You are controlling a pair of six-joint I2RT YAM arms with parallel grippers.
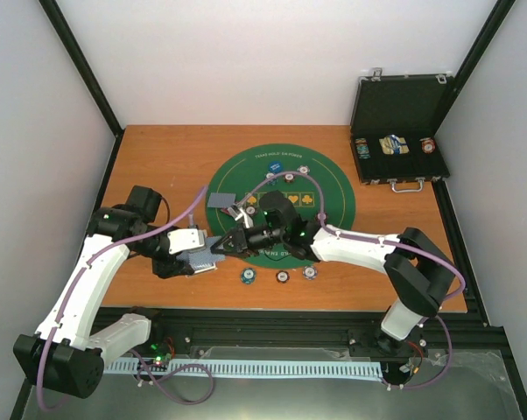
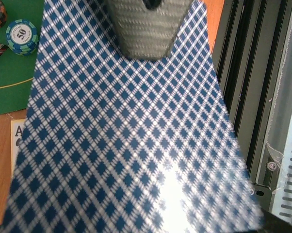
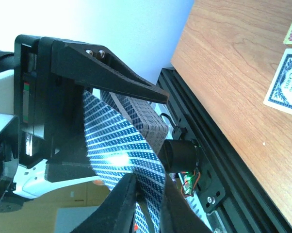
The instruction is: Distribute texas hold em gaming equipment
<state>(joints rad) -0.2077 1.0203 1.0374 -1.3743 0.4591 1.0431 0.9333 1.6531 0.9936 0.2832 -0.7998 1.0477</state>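
My left gripper [image 1: 200,256] is shut on a deck of blue-checked playing cards [image 1: 202,254] over the table's near-left part. My right gripper [image 1: 227,245] meets it from the right and is shut on the top card [image 3: 121,145], which bends between its fingers [image 3: 126,204]. That card's back [image 2: 126,136] fills the left wrist view and hides my left fingers; a right finger [image 2: 146,29] rests on its top edge. Three striped chips [image 1: 283,276] lie by the near rim of the green round mat [image 1: 333,206]. A card [image 1: 220,200], a blue disc [image 1: 275,167] and small chips [image 1: 304,170] lie on the mat.
An open black case [image 1: 399,131] with chips and cards inside stands at the back right. A boxed deck [image 3: 286,87] lies on the wood in the right wrist view. A green 50 chip [image 2: 22,36] sits at the mat's edge. The black rail [image 1: 272,324] runs along the near edge.
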